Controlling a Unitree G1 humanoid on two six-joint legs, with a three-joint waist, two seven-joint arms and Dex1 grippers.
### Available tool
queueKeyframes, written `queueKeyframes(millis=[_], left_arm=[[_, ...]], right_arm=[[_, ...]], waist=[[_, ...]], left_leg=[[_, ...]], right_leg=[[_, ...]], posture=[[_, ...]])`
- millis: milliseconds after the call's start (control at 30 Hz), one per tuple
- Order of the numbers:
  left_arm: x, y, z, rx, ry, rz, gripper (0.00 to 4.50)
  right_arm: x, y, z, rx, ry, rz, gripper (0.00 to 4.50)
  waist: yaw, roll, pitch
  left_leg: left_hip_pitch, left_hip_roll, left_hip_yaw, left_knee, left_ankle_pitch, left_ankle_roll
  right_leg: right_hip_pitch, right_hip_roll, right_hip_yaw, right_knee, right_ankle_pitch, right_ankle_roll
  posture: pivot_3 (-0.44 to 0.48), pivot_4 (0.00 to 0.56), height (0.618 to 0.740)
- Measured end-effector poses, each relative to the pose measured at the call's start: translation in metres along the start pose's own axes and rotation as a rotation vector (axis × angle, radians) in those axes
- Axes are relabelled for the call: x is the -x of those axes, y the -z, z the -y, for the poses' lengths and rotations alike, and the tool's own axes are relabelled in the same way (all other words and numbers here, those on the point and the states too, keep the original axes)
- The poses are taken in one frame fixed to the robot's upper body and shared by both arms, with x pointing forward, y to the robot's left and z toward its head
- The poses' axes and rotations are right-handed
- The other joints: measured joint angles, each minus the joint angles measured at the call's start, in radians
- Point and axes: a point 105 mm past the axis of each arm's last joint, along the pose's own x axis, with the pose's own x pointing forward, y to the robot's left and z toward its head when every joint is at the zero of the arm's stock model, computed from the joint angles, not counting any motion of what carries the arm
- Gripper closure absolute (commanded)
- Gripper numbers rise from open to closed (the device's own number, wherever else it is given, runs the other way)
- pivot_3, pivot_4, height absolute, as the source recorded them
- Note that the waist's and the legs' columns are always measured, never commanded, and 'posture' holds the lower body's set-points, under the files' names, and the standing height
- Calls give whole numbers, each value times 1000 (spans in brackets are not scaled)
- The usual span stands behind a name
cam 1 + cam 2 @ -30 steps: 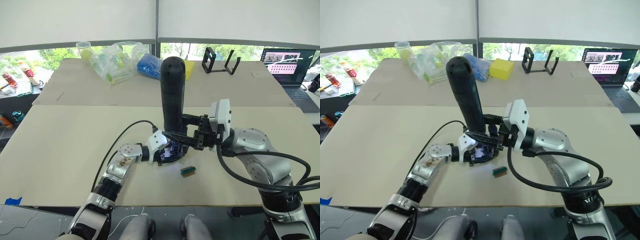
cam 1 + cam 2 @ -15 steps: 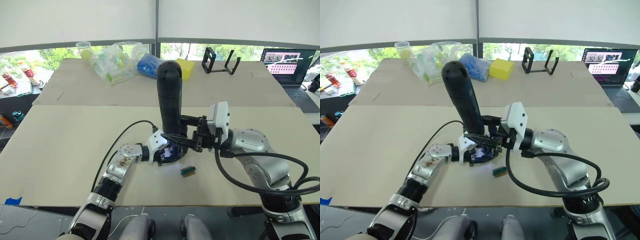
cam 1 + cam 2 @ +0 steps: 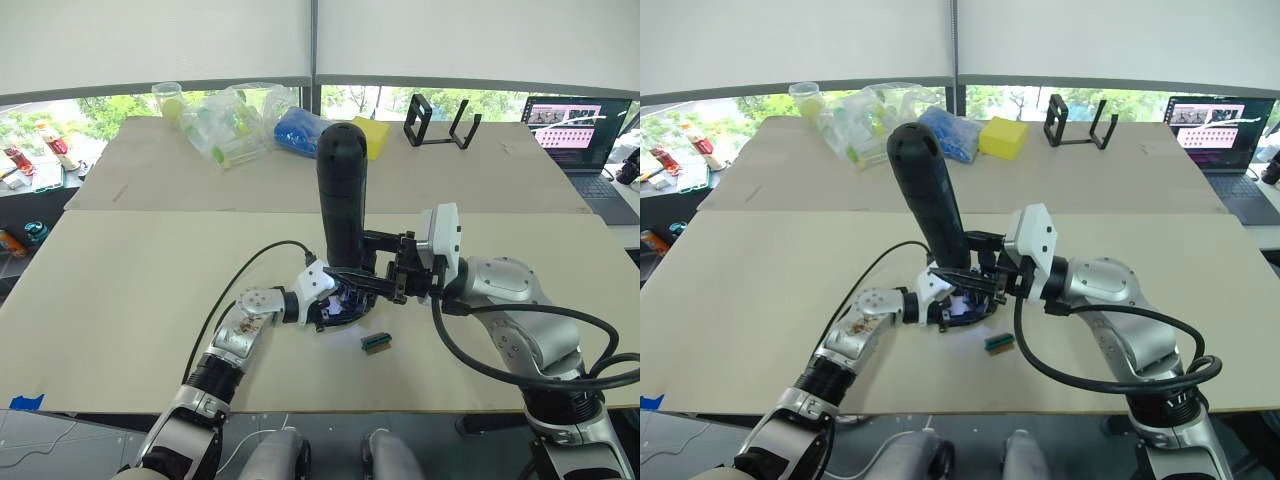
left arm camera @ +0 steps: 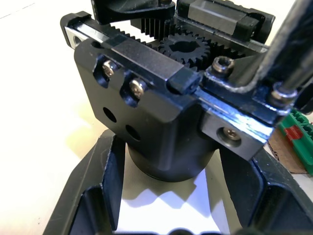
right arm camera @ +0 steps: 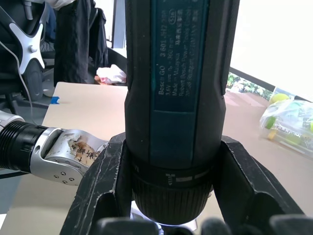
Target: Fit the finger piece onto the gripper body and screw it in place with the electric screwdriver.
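The gripper body [image 3: 340, 303], a small black mechanism with exposed gears [image 4: 183, 47], rests on the near table, and my left gripper [image 3: 322, 300] is shut around its round base [image 4: 164, 156]. The electric screwdriver [image 3: 342, 200], a thick black cylinder, stands nearly upright with its lit tip down on the body. My right gripper [image 3: 372, 276] is shut on the screwdriver's lower end [image 5: 171, 196], one finger on each side. I cannot tell the finger piece apart from the body's black parts.
A small green-and-brown block [image 3: 376, 341] lies just right of the body. On the far table are a clear bag of plastic items [image 3: 235, 120], a blue bundle [image 3: 297, 130], a yellow block [image 3: 378, 136], a black stand [image 3: 438, 120] and a laptop [image 3: 580, 125]. A black cable [image 3: 245, 275] trails from my left wrist.
The screwdriver's top has swayed slightly to the left and partly back. Both grippers keep their holds and the body has not moved.
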Motion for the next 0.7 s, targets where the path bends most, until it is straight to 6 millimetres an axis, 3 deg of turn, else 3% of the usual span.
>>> queueKeyframes(millis=[367, 533, 700], left_arm=[[0, -4, -2, -15, 12, 0, 2206], [-2, -5, -2, -17, 17, 4, 2206], [-2, -5, -2, -14, 15, 3, 2206]], right_arm=[[7, -12, 12, -79, 48, 56, 2603], [8, -41, 17, -39, 65, 158, 2603], [6, -47, 11, -56, 50, 197, 2603]], waist=[[-2, 0, 0], [-3, 0, 0], [-4, 0, 0]], left_leg=[[-8, 0, 0, 0, 1, -1], [-14, 0, 1, -1, 2, -3], [-13, 0, 1, -1, 2, -3]], right_leg=[[-5, 0, 0, 1, 0, 0], [-12, 1, -1, 2, 0, 0], [-12, 1, -1, 2, 0, 0]], posture=[[0, 150, 740], [0, 150, 740], [0, 150, 740]])
